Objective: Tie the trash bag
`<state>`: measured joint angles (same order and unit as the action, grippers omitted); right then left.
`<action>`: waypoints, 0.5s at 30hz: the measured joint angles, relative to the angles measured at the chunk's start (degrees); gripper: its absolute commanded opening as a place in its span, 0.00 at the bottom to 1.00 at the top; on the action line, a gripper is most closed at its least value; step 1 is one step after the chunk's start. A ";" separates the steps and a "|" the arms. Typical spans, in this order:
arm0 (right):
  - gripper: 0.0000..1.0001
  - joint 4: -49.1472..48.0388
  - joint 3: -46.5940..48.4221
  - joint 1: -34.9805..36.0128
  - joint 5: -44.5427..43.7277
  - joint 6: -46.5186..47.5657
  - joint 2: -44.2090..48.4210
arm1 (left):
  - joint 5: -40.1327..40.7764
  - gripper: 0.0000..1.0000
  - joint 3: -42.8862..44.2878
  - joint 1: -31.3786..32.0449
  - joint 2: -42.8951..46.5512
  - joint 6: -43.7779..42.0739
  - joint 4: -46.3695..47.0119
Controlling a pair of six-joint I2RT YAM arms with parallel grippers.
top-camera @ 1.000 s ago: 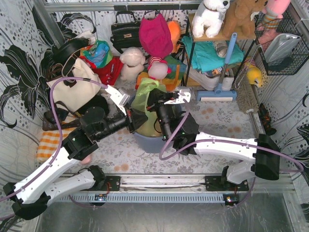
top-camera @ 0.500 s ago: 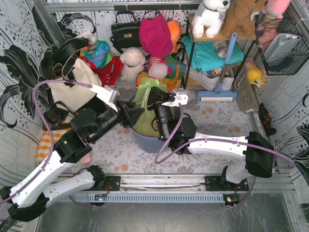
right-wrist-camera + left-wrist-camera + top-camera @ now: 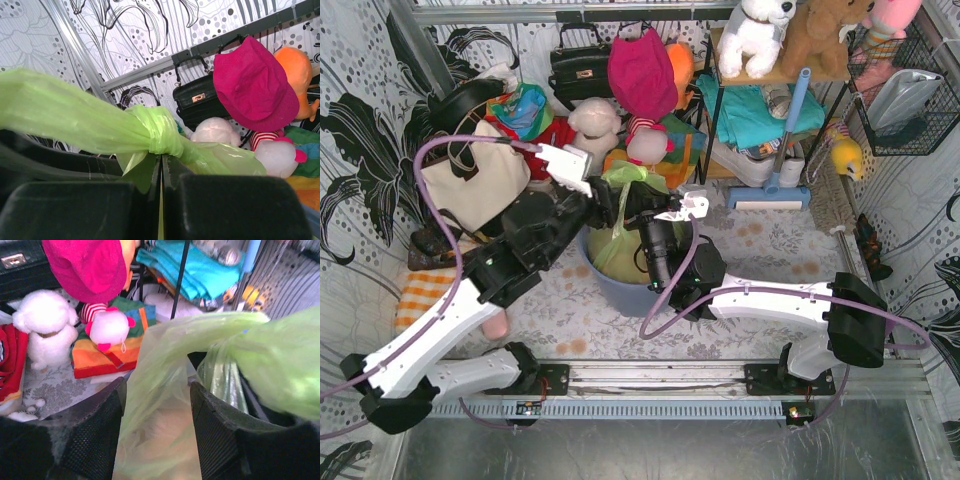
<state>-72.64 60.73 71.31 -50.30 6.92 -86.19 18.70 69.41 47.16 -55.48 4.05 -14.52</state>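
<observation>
Lime-green trash bag [image 3: 612, 248] sits in the blue-grey bin [image 3: 620, 293] on the counter [image 3: 770, 245], its neck wound into a knot [image 3: 161, 131]; right gripper [image 3: 161, 172] is clenched on bag film just under the knot; left gripper [image 3: 157, 390] stands parted, bag film between its fingers.

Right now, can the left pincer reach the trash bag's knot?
Probably yes: the left pincer sits open astride the trash bag near the knot, though the right pincer clamps plastic just under it.
</observation>
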 measured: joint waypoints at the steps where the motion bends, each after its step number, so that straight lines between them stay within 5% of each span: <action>1: 0.00 0.11 0.00 0.00 0.00 -0.07 0.00 | -0.48 0.61 0.02 -0.33 -1.22 -0.39 0.07; 4: 0.00 0.37 0.00 0.00 0.00 -0.33 0.15 | -2.40 0.53 0.02 -2.32 -3.80 -1.07 0.04; 11: 0.00 0.63 -0.04 0.00 -0.02 -1.14 0.42 | -8.61 0.11 0.02 -7.72 -4.17 -1.22 1.90; 15: 0.00 0.61 -0.04 0.00 -0.02 -1.29 0.42 | -16.70 0.04 -1.31 -8.22 -2.51 -1.62 3.10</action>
<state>-72.03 60.69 71.31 -50.33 5.63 -85.78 2.00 68.10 38.94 -58.00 2.44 -11.42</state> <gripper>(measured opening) 0.002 0.067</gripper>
